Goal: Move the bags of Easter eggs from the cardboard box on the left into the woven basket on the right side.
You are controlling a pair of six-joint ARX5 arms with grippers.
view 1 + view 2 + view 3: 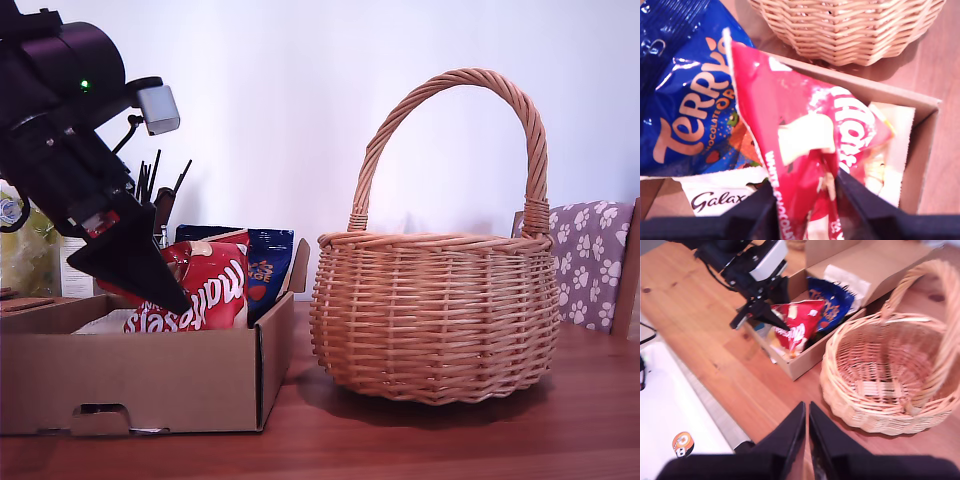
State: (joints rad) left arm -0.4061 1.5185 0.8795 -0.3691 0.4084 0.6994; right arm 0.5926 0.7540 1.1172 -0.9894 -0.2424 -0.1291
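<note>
My first gripper [805, 192] had its jaws clamped on the red Maltesers bag [205, 290], which stood in the cardboard box [150, 385] beside the blue Terry's bag [685, 95] and the white Galaxy bag [720, 197]. My second gripper [807, 437] hung above the tabletop [700, 325] with its jaws together, near the woven basket [435, 320], which held no bag.

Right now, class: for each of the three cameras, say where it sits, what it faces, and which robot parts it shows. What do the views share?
Exterior view: low at table height, side-on to the cardboard box and woven basket; shows my first gripper and its arm.
First wrist view: on my first gripper, looking down into the box at the red Maltesers bag between its fingers.
Second wrist view: on my second gripper, raised above the table, facing basket and box; shows the first arm.
Shared: all show the basket and red bag.
</note>
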